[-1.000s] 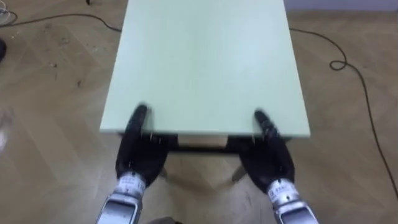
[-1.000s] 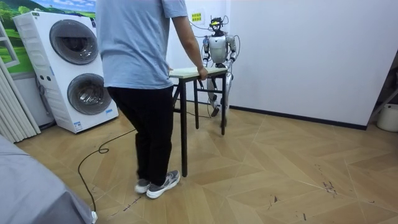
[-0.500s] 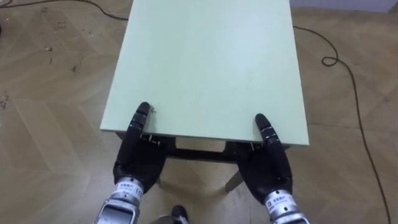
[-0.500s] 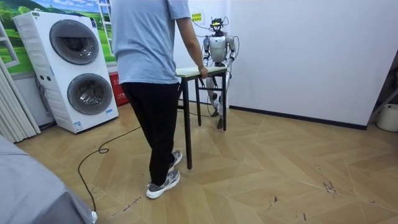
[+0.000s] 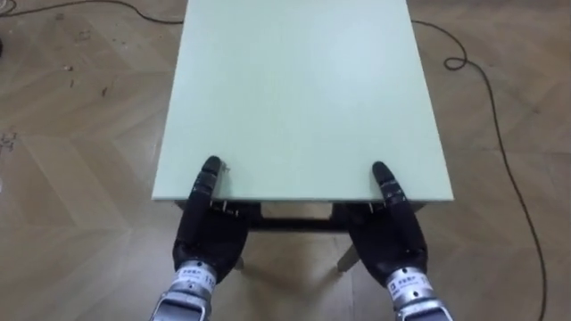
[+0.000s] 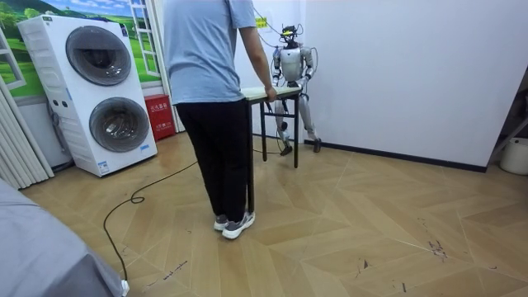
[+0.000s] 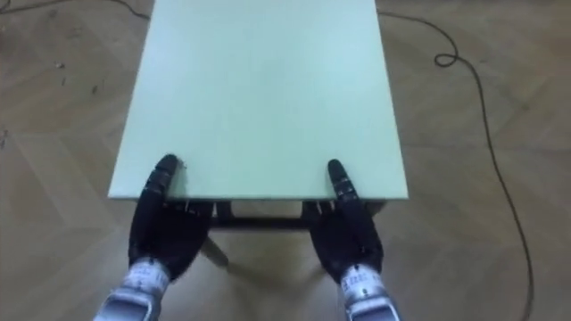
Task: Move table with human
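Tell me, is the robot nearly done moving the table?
Done: both ends are held. The left robot hand and right robot hand pinch the near edge of the pale green rectangular table; a person in a blue shirt holds the far end. In hand: seemingly the carry. Left: setting it down; where isn't shown.

The table (image 5: 299,89) has a pale green rectangular top, lying level, on dark legs.

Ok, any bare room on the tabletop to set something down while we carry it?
The tabletop is bare across its middle and both long sides. It is taken at the near edge, where the left hand and right hand sit by the corners, and at the far end the person holds.
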Controlling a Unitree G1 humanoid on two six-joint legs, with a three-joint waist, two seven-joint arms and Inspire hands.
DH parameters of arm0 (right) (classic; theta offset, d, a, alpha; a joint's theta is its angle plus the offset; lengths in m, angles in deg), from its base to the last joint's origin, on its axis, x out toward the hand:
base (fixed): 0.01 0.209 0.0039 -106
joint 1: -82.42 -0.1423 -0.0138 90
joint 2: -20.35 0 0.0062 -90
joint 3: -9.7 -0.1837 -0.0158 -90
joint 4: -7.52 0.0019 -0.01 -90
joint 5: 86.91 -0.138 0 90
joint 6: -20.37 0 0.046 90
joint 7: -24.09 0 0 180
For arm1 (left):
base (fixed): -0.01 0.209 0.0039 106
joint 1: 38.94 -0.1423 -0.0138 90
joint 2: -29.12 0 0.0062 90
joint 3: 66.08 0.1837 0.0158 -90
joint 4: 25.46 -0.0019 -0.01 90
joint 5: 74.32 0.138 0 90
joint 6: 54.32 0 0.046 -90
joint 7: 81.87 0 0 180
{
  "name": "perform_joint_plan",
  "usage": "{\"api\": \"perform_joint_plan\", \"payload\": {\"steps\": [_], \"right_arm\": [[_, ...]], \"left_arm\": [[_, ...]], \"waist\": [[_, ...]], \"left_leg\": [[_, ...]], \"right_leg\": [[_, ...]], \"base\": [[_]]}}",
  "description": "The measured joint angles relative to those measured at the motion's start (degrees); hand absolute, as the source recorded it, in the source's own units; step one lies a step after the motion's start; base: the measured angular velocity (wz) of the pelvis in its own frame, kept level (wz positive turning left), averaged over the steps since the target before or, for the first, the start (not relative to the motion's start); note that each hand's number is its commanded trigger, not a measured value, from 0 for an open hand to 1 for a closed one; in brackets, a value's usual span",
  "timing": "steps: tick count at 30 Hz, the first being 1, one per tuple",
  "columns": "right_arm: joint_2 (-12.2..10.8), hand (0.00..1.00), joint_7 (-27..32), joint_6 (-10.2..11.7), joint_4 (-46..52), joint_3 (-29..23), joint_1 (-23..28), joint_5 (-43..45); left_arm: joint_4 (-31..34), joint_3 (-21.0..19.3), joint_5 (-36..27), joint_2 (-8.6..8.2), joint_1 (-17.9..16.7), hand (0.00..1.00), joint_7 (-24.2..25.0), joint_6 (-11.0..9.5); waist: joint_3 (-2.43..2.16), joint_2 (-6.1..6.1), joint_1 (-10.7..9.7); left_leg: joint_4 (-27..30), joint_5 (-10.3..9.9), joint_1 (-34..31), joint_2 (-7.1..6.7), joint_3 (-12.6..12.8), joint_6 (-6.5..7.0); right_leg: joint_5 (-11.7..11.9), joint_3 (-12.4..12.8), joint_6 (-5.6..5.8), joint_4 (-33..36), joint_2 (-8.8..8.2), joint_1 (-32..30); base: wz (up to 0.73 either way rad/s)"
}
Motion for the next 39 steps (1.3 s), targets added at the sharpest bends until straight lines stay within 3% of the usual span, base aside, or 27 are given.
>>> {"api": "perform_joint_plan", "payload": {"steps": [1,2,3,4,5,6,7,8,9,10,11,12,14,17,18,19,20,21,22,23,24,25,27,29,31,35,39], "right_arm": [[0.6,1.0,0.0,-0.1,0.0,0.0,0.3,0.0],[0.9,1.0,0.0,-0.4,-0.2,-0.1,0.4,0.0],[0.2,1.0,0.1,-1.9,-0.1,0.7,-0.4,0.1],[-1.1,1.0,0.1,-1.7,1.7,2.1,-0.5,0.5],[-0.7,1.0,0.0,-1.2,1.9,2.3,-0.8,0.3],[0.3,1.0,0.4,-1.1,1.6,2.4,-1.3,-0.1],[0.7,1.0,0.4,-0.9,1.6,2.4,-1.5,-0.3],[1.1,1.0,0.5,0.0,1.6,2.3,-1.7,-0.3],[1.3,1.0,0.8,0.2,1.6,1.8,-1.7,-0.5],[1.3,1.0,0.8,0.2,1.5,1.7,-1.7,-0.7],[1.1,1.0,0.8,0.1,1.1,1.7,-1.7,-0.8],[0.8,1.0,0.8,0.0,1.0,1.6,-1.6,-0.8],[0.6,1.0,0.8,-0.5,0.2,1.2,-1.7,-0.8],[0.7,1.0,0.8,-2.7,-1.4,-0.4,-1.3,-0.2],[0.4,1.0,0.8,-3.2,-1.7,-0.6,-1.2,-0.2],[0.4,1.0,0.8,-3.5,-1.7,-0.7,-1.2,-0.2],[0.4,1.0,0.9,-4.0,-1.7,-1.1,-1.2,-0.2],[0.4,1.0,1.4,-4.2,-1.7,-1.2,-1.2,-0.2],[0.4,1.0,1.5,-4.2,-1.8,-1.2,-0.8,-0.2],[0.3,1.0,1.3,-3.7,-1.8,-1.5,0.7,-0.1],[-0.1,1.0,1.3,-3.8,-1.7,-2.2,1.6,-0.1],[-0.1,1.0,1.3,-3.5,-1.2,-2.1,2.3,-0.4],[-0.1,1.0,1.4,-3.3,-1.0,-1.5,2.5,-0.9],[-0.2,1.0,2.2,-2.9,-0.9,-0.3,1.9,-1.0],[-0.1,1.0,3.7,-2.9,-1.0,0.9,0.5,-1.2],[0.0,1.0,3.8,-2.4,-1.1,1.4,0.3,-1.2],[0.4,1.0,3.8,-1.8,-1.1,2.1,-0.9,-1.6]], "left_arm": [[-0.2,0.2,-0.3,-0.02,-0.2,1.0,0.0,-0.5],[-0.4,0.3,-0.5,-0.13,-0.7,1.0,0.1,-1.0],[0.8,0.2,-1.2,0.49,-2.8,1.0,1.9,-3.3],[3.6,-0.1,-1.5,2.47,-4.1,1.0,2.7,-4.5],[3.2,0.1,-1.4,1.67,-3.8,1.0,2.6,-4.6],[2.5,0.1,-1.3,0.73,-3.3,1.0,1.7,-4.5],[2.4,0.4,-1.3,0.72,-3.1,1.0,1.6,-4.4],[2.3,1.4,-1.4,0.63,-2.2,1.0,0.8,-4.5],[1.1,1.9,-1.6,0.31,-1.0,1.0,0.3,-4.8],[0.3,2.2,-1.6,0.1,-0.5,1.0,0.3,-5.2],[-0.6,2.6,-1.4,-0.06,0.5,1.0,0.3,-5.7],[-1.1,2.5,-1.3,0.16,1.3,1.0,0.3,-5.7],[-2.3,2.2,-1.3,0.32,1.9,1.0,0.2,-5.7],[-4.1,2.3,-1.4,-0.14,1.6,1.0,0.1,-5.4],[-4.4,2.4,-1.4,-0.12,1.6,1.0,0.1,-5.4],[-4.5,2.3,-1.4,-0.08,1.6,1.0,0.1,-5.4],[-4.5,2.3,-1.4,-0.08,1.7,1.0,-0.1,-5.3],[-4.8,2.3,-1.4,0.0,1.7,1.0,-0.3,-5.2],[-5.1,2.4,-1.4,-0.01,1.8,1.0,-0.4,-4.9],[-5.3,2.7,-1.2,0.18,2.2,1.0,-1.1,-3.9],[-5.3,3.0,-1.1,1.14,2.4,1.0,-1.3,-3.7],[-5.3,3.6,-1.1,1.32,2.6,1.0,-1.3,-3.4],[-5.3,3.3,-1.1,1.4,2.5,1.0,-1.3,-3.2],[-5.3,2.6,-1.1,1.41,2.5,1.0,-1.4,-3.0],[-5.3,1.4,-0.9,1.56,2.5,1.0,-2.0,-2.9],[-5.3,1.2,-0.9,1.64,2.4,1.0,-2.4,-2.8],[-4.7,1.2,-0.9,1.63,2.3,1.0,-2.4,-3.1]], "waist": [[0.23,0.25,-1.1],[0.71,0.83,-1.7],[-0.41,3.17,-1.9],[-0.19,1.51,-1.3],[0.06,2.31,-0.4],[0.14,2.13,0.4],[0.13,1.86,0.1],[0.09,1.46,-0.6],[0.09,1.51,-1.1],[0.09,1.53,-1.3],[0.08,1.52,-2.0],[0.06,1.47,-2.7],[-0.21,0.74,-3.2],[-0.38,-0.07,-4.1],[-0.38,-0.75,-4.7],[-0.41,-1.08,-5.0],[-0.4,-1.43,-5.3],[-0.25,-1.53,-5.3],[-0.1,-1.23,-5.5],[-0.06,-0.98,-6.0],[-0.31,-1.53,-7.0],[-0.46,-1.85,-6.5],[-0.44,-1.91,-5.0],[-0.41,-1.85,-3.0],[-0.33,-1.63,-0.6],[-0.29,-1.78,-0.2],[-0.31,-1.98,0.0]], "left_leg": [[-2.4,0.7,2.0,-1.07,-0.5,0.0],[-3.2,0.3,3.1,-0.37,-0.2,-0.3],[-3.5,-2.2,2.6,2.39,0.6,-0.48],[-3.4,-5.7,1.9,1.77,2.1,-1.37],[-2.7,-8.1,2.3,1.89,2.1,-1.17],[-1.4,-10.2,1.2,-0.38,0.6,-0.19],[-1.5,-11.1,0.4,-1.86,0.2,0.36],[-2.0,-11.5,-1.2,-4.54,-0.5,0.85],[-2.7,-11.4,-2.0,-6.22,-0.7,0.95],[-3.3,-11.4,-2.2,-7.03,-0.7,1.02],[-5.8,-11.8,-2.1,-7.39,-0.6,2.26],[-9.2,-12.3,-1.2,-7.25,-0.6,3.76],[-10.9,-11.7,-1.2,-9.28,0.2,7.51],[-9.1,-10.5,-2.1,-12.32,1.3,9.65],[-8.4,-10.0,-2.9,-13.9,1.6,10.67],[-8.1,-9.7,-3.4,-14.5,2.1,11.23],[-7.6,-9.2,-4.3,-15.56,3.0,12.13],[-7.5,-8.6,-4.7,-15.58,5.3,12.82],[-7.3,-8.4,-4.7,-14.87,7.6,12.84],[-7.7,-7.8,-4.3,-13.59,10.3,12.5],[-9.1,-6.7,-4.1,-13.13,12.6,12.2],[-9.8,-5.8,-3.9,-13.07,14.4,12.21],[-9.3,-5.6,-4.0,-13.11,16.5,12.23],[-8.7,-5.7,-4.1,-13.0,16.7,12.19],[-9.1,-5.5,-3.9,-11.91,15.1,11.97],[-9.8,-5.3,-3.5,-10.57,15.2,11.63],[-9.6,-5.3,-4.5,-9.96,15.1,11.62]], "right_leg": [[1.3,1.1,-0.5,7.4,-1.21,-3.5],[0.9,2.5,-0.09,9.3,0.44,-6.2],[2.3,6.0,-0.97,-1.1,7.91,-9.6],[13.7,2.4,-4.35,-10.3,8.16,-11.9],[13.0,0.8,-4.05,-7.7,7.9,-12.4],[13.0,0.5,-4.08,-6.7,7.07,-12.8],[12.9,0.1,-4.03,-7.1,6.03,-12.7],[13.1,-0.7,-3.85,-8.7,4.24,-11.9],[14.3,-1.4,-3.65,-11.0,3.5,-11.1],[15.0,-1.7,-3.46,-11.9,3.4,-10.8],[16.4,-2.3,-3.23,-13.5,3.33,-10.4],[17.6,-2.5,-2.8,-14.4,3.23,-10.4],[19.9,-1.8,-2.01,-15.8,2.17,-10.2],[25.0,0.0,-0.16,-20.6,-0.16,-7.7],[27.2,0.6,0.75,-22.8,-1.33,-7.1],[28.7,1.0,1.49,-24.2,-1.93,-6.8],[31.6,2.9,3.89,-26.7,-2.36,-6.0],[32.8,5.6,6.59,-26.2,-2.93,-6.1],[30.0,5.4,7.32,-22.8,-3.26,-6.4],[20.9,4.9,7.06,-12.5,-4.18,-6.9],[13.1,4.1,7.05,-3.3,-5.32,-6.8],[8.6,3.8,7.14,2.2,-6.17,-5.7],[3.8,4.1,6.88,1.9,-5.95,-1.9],[3.9,4.0,6.47,-3.9,-4.69,0.5],[6.2,4.1,5.63,-9.8,-2.82,2.8],[8.7,3.5,5.6,-15.0,-0.9,5.4],[10.1,1.8,5.49,-18.2,-0.38,6.2]], "base": [[0.15],[-0.24],[-0.47],[-0.52],[-0.35],[-0.13],[0.16],[0.46],[0.43],[0.39],[0.42],[0.42],[0.09],[-0.03],[0.13],[0.12],[0.06],[0.13],[0.43],[0.74],[0.72],[0.38],[-0.29],[-0.64],[-0.55],[-0.01],[0.02]]}}
